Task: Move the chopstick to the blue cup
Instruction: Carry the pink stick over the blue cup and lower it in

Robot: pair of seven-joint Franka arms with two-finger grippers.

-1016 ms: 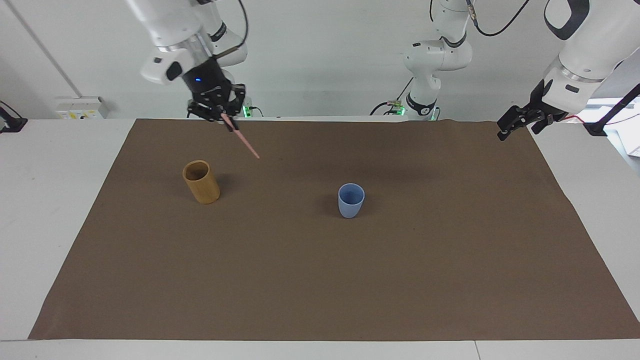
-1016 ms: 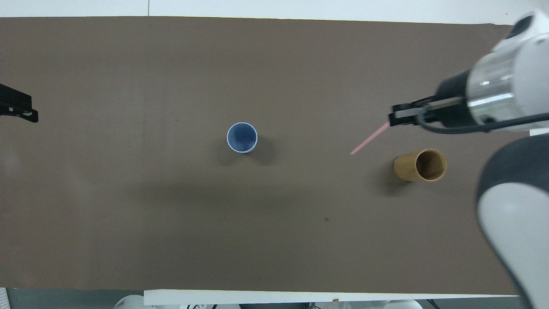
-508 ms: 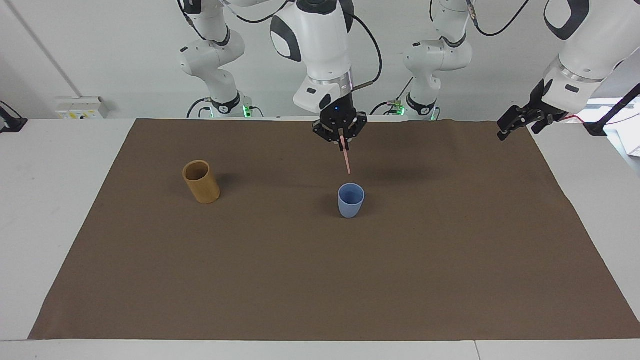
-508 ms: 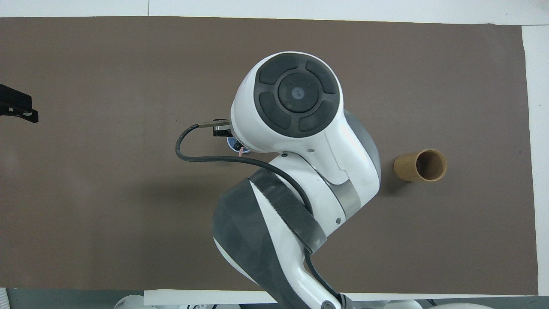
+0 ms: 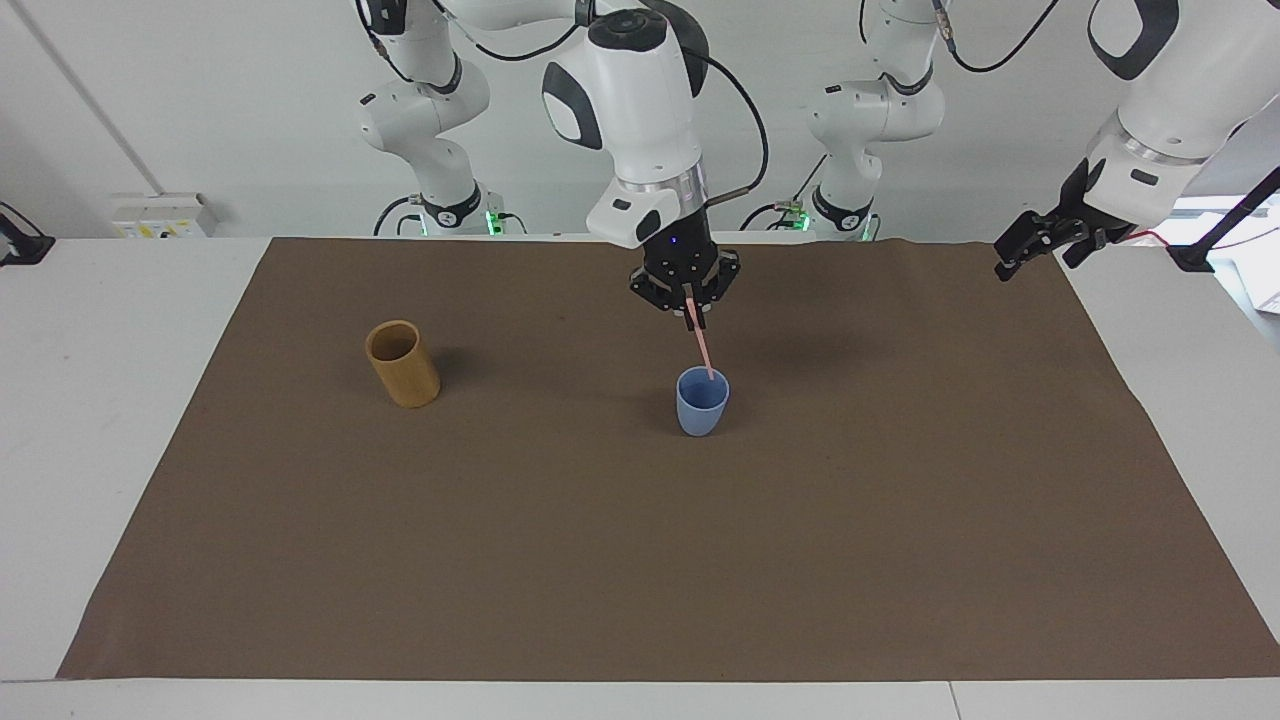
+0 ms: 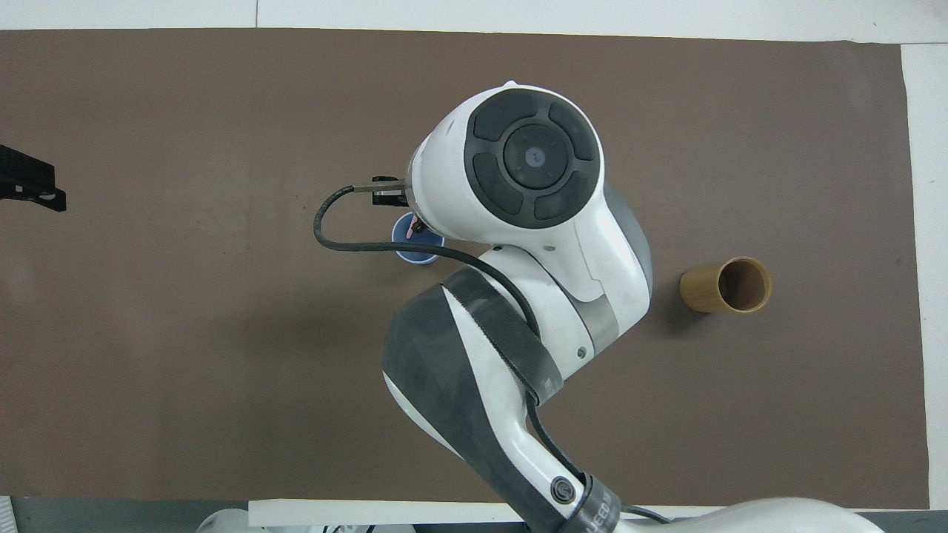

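The pale pink chopstick [image 5: 702,348] hangs nearly upright, pinched at its top end by my right gripper [image 5: 692,318], which is shut on it. The gripper is over the blue cup [image 5: 701,405], which stands upright in the middle of the brown mat. The stick's lower tip sits just inside the cup's mouth, by the rim nearer the robots. In the overhead view the right arm's wrist covers part of the blue cup [image 6: 416,256] and most of the gripper. My left gripper [image 5: 1005,266] [image 6: 44,191] waits open and empty over the mat's edge at the left arm's end.
A tan bamboo-coloured cup [image 5: 403,365] [image 6: 726,285] stands upright toward the right arm's end of the table. The brown mat [image 5: 640,560] covers most of the white table. Nothing else lies on it.
My right gripper carried the chopstick from near the bamboo cup to over the blue cup, then came down a little. The stick's tip now sits in the cup's mouth. The left arm stayed still.
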